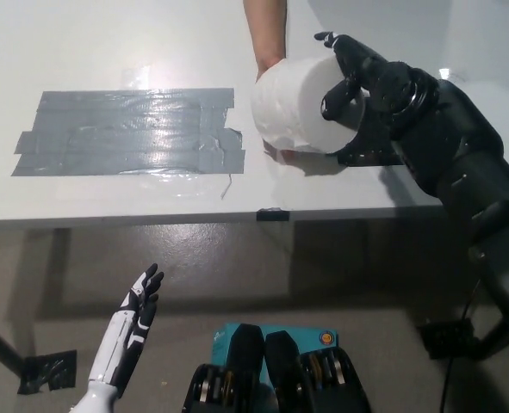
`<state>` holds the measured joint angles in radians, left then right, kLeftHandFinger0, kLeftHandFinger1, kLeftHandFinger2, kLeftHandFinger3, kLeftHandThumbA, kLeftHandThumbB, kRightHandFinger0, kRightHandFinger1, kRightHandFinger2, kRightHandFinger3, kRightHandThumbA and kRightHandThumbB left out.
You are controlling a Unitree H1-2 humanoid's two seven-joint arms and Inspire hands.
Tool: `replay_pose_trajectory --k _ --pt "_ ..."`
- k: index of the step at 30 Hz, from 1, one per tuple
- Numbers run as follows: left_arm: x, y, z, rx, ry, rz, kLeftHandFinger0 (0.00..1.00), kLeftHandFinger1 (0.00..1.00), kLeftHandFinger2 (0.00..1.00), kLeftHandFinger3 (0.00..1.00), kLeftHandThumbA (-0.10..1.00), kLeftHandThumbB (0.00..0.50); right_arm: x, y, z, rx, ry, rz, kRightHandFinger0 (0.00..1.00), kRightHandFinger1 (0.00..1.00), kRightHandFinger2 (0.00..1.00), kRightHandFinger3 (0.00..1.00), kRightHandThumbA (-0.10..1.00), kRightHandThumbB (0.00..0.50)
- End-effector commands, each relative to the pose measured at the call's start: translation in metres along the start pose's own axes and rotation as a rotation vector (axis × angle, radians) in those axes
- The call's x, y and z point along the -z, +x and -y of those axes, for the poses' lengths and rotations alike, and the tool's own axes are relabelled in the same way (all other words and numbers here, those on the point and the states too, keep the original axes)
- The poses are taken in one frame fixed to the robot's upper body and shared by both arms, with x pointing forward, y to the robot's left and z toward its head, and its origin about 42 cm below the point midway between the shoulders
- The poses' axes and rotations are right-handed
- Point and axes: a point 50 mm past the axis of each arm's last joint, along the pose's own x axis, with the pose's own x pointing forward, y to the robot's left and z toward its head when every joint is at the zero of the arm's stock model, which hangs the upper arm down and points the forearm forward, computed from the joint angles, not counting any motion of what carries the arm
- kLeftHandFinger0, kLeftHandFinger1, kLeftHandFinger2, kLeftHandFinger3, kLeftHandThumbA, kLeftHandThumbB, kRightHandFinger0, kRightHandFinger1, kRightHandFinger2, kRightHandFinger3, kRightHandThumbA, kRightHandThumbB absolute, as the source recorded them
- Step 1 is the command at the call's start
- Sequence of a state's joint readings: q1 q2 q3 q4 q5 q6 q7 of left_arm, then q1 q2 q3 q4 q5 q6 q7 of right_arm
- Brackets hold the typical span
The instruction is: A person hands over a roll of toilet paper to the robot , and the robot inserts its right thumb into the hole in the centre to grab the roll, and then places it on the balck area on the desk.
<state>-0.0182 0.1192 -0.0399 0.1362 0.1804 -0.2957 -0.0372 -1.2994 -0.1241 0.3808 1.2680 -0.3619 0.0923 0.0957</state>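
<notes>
You see the white desk with its grey taped area. Beside it the toilet paper roll hangs, the black right hand open at it, a person's hand behind. Your white left hand rests low, fingers straight

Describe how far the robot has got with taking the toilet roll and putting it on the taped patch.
Done: the black right hand has reached the toilet roll at its end. In hand: the handover, as a person's hand is on the roll too. Left: carrying it to the bare grey taped patch. The white left hand rests open below the desk edge.
</notes>
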Motion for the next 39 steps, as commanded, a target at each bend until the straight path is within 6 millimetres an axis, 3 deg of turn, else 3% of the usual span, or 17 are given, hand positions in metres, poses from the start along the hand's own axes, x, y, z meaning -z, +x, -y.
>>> replay_pose_trajectory --k 1,10,12,13,14,16,17,19,20,21,22,25,28,30,32,35,39 --pt "-0.008 0.001 -0.004 -0.001 0.006 0.043 1.00 1.00 1.00 1.00 1.00 0.197 -0.033 -0.001 0.023 0.191 -0.011 0.096 1.00 1.00 1.00 1.00 1.00 0.305" --pt "-0.008 0.002 -0.004 -0.001 -0.003 0.046 1.00 1.00 1.00 1.00 1.00 0.206 -0.029 0.000 0.009 0.247 -0.033 0.117 1.00 1.00 1.00 1.00 1.00 0.272" --pt "-0.009 0.002 -0.004 0.002 0.002 0.042 1.00 1.00 1.00 1.00 1.00 0.208 -0.025 0.000 0.000 0.252 0.001 0.112 1.00 1.00 1.00 1.00 0.59 0.229" --pt "-0.009 0.002 -0.004 0.001 0.004 0.045 1.00 1.00 1.00 1.00 1.00 0.207 -0.024 0.001 -0.002 0.250 0.007 0.110 1.00 1.00 1.00 1.00 0.50 0.237" --pt "-0.009 0.003 -0.005 -0.004 -0.001 0.054 1.00 1.00 1.00 1.00 1.00 0.197 -0.024 0.001 -0.005 0.259 0.019 0.118 1.00 1.00 1.00 1.00 0.18 0.242" --pt "-0.010 0.004 -0.005 -0.004 0.003 0.056 1.00 1.00 1.00 1.00 1.00 0.193 -0.021 0.001 -0.009 0.259 0.024 0.114 0.71 0.81 0.90 0.79 -0.09 0.273" --pt "-0.010 0.004 -0.005 -0.001 0.005 0.053 1.00 1.00 1.00 1.00 1.00 0.199 -0.016 0.001 -0.016 0.232 0.014 0.097 0.14 0.28 0.39 0.43 -0.10 0.280" --pt "-0.010 0.004 -0.005 0.000 0.001 0.053 1.00 1.00 1.00 1.00 1.00 0.201 -0.008 0.001 -0.024 0.191 -0.015 0.067 0.15 0.31 0.38 0.39 -0.10 0.269" --pt "-0.011 0.005 -0.005 -0.002 -0.003 0.050 1.00 1.00 1.00 1.00 1.00 0.210 -0.006 0.002 -0.026 0.170 -0.007 0.061 0.44 0.65 0.48 0.34 -0.10 0.273" --pt "-0.011 0.006 -0.005 -0.003 -0.004 0.051 1.00 1.00 1.00 1.00 1.00 0.211 -0.001 0.001 -0.029 0.132 0.012 0.061 0.44 0.59 0.44 0.27 -0.10 0.264" --pt "-0.011 0.007 -0.006 -0.003 -0.001 0.060 1.00 1.00 1.00 1.00 1.00 0.200 0.005 0.001 -0.033 0.075 0.058 0.049 0.05 0.20 0.30 0.24 -0.10 0.260" --pt "-0.012 0.009 -0.007 -0.004 0.002 0.065 1.00 1.00 1.00 1.00 1.00 0.190 0.017 0.001 -0.036 -0.052 0.055 0.008 0.00 0.35 0.81 0.63 -0.10 0.291" --pt "-0.013 0.012 -0.008 -0.006 0.000 0.069 1.00 1.00 1.00 1.00 1.00 0.199 0.022 0.000 -0.032 -0.096 0.076 0.002 0.00 0.33 0.79 0.69 -0.10 0.284" --pt "-0.014 0.014 -0.009 -0.004 0.008 0.066 1.00 1.00 1.00 1.00 1.00 0.207 0.024 0.000 -0.027 -0.111 0.097 -0.001 0.01 0.45 0.82 0.69 -0.10 0.269" --pt "-0.015 0.014 -0.009 -0.005 0.006 0.066 1.00 1.00 1.00 1.00 1.00 0.204 0.024 0.000 -0.023 -0.116 0.147 -0.009 0.16 0.66 0.93 0.83 -0.10 0.268" --pt "-0.015 0.015 -0.009 -0.005 0.007 0.067 1.00 1.00 1.00 1.00 1.00 0.212 0.024 0.000 -0.015 -0.110 0.237 -0.025 0.24 0.75 1.00 0.97 -0.10 0.256" --pt "-0.014 0.014 -0.008 -0.004 -0.002 0.063 1.00 1.00 1.00 1.00 1.00 0.214 0.027 -0.001 -0.006 -0.104 0.413 -0.022 0.11 0.62 0.93 0.92 -0.10 0.242"
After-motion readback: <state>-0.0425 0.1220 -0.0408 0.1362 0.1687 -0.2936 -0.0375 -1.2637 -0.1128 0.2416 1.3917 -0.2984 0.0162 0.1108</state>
